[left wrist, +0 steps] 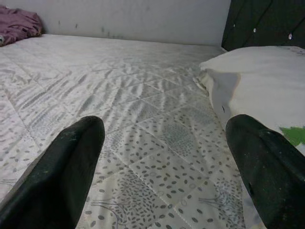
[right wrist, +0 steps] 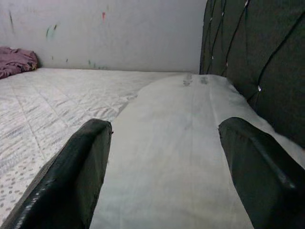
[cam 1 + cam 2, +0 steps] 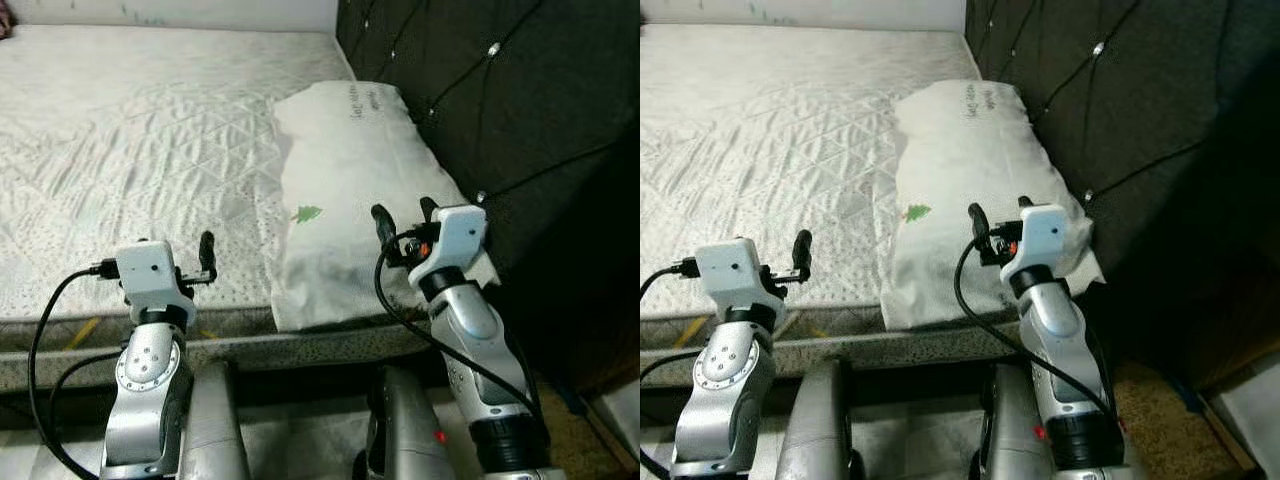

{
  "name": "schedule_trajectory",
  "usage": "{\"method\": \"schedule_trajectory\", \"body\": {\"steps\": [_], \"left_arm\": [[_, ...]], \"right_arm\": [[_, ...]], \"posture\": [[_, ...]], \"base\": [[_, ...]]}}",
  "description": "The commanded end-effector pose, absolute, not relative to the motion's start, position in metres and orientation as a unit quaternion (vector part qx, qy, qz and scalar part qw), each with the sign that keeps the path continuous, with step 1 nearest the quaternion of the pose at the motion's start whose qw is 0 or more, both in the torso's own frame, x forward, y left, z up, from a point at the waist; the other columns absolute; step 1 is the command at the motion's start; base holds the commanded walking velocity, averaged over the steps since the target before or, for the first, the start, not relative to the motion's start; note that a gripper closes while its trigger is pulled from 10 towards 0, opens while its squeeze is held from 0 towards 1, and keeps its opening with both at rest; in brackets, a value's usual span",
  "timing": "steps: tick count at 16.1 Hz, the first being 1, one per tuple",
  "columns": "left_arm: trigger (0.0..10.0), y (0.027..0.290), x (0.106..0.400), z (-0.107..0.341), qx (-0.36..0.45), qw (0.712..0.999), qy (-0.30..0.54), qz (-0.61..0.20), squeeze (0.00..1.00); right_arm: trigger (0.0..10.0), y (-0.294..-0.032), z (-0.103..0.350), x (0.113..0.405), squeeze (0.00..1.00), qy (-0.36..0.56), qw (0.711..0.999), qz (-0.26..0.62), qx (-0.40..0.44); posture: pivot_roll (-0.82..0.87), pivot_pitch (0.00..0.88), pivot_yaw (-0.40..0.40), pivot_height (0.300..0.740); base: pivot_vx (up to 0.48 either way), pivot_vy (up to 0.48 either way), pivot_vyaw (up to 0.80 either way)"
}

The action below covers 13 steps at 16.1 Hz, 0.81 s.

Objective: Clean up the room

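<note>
- Two grippers hover, fingers spread wide, holding nothing: left gripper [image 3: 190, 258] over the mattress [image 3: 140, 150] edge.
- Right gripper [image 3: 403, 225] over the white pillow [image 3: 345, 170] (headboard [image 3: 500, 110] at three o'clock).

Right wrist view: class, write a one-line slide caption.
Open right gripper poised over a white pillow beside the dark headboard.

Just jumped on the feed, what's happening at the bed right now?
The robot stands at the mattress edge with both arms raised. The right claw is open over the near end of the white pillow lying against the dark headboard. The left claw is open above bare mattress. Neither holds anything.
</note>
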State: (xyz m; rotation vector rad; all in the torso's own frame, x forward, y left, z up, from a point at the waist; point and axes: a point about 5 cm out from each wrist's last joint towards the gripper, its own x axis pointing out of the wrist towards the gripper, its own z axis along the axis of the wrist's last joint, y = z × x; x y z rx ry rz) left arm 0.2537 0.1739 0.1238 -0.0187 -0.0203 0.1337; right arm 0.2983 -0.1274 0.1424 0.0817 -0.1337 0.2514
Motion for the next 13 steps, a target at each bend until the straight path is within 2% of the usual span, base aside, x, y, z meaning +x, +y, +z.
{"method": "schedule_trajectory", "body": {"steps": [1,13], "left_arm": [[10.0,0.174,0.253,0.123,-0.015,0.997,-0.008,0.07,0.0],[10.0,0.169,0.257,0.115,-0.019,0.998,0.013,0.066,0.0]], "right_arm": [[10.0,-0.129,0.147,0.302,0.0,-0.068,0.989,0.125,0.043],[10.0,-0.139,0.156,0.314,0.0,-0.076,0.992,0.094,0.029]], "posture": [[0.09,0.0,-0.047,0.6],[0.07,0.0,-0.044,0.734]], "base": [[0.0,0.0,0.0],[0.0,0.0,0.0]]}}
